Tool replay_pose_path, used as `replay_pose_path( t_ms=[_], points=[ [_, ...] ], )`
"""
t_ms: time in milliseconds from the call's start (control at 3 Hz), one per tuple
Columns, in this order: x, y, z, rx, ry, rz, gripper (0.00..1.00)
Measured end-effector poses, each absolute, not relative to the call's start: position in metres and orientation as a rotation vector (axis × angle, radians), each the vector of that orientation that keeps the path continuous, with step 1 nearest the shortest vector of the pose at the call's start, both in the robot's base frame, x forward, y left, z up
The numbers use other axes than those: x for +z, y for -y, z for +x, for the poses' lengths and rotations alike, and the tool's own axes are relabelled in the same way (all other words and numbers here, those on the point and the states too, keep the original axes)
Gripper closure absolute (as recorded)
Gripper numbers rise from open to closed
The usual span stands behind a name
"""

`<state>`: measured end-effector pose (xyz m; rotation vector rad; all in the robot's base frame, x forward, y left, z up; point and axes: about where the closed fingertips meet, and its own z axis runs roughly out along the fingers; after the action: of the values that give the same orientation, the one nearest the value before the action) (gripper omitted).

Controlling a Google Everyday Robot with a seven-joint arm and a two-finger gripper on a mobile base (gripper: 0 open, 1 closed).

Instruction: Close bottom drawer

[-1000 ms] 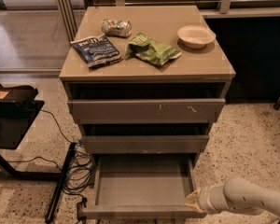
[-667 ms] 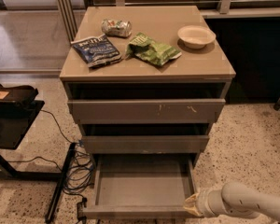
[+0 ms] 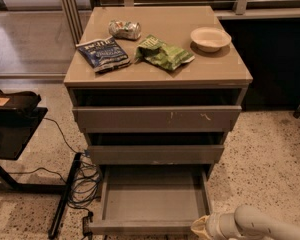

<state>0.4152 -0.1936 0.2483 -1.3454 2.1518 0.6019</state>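
The bottom drawer (image 3: 152,196) of the grey-taupe cabinet is pulled far out, showing its smooth empty grey tray. Its plain front (image 3: 140,227) runs along the lower edge of the view. My gripper (image 3: 200,227) is at the drawer's front right corner, at the end of my white arm (image 3: 255,225) that comes in from the lower right. Only its pale tip shows, close to or touching the drawer front. Above it are the middle drawer (image 3: 155,154) and the larger top drawer (image 3: 157,119) with pale scratches.
On the cabinet top (image 3: 225,69) lie a blue chip bag (image 3: 103,54), a green chip bag (image 3: 162,54), a crushed can (image 3: 125,30) and a white bowl (image 3: 210,38). A black stand (image 3: 10,124) and cables (image 3: 80,181) are on the left floor.
My arm and gripper have shifted slightly left and down along the drawer's front right corner. The drawer stays pulled out.
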Motion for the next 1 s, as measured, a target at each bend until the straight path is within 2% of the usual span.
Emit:
replay_pose_path(
  t_ms=[1000],
  points=[
    [0.167,0.189,0.403,0.707,-2.150,-1.364,1.00]
  ],
)
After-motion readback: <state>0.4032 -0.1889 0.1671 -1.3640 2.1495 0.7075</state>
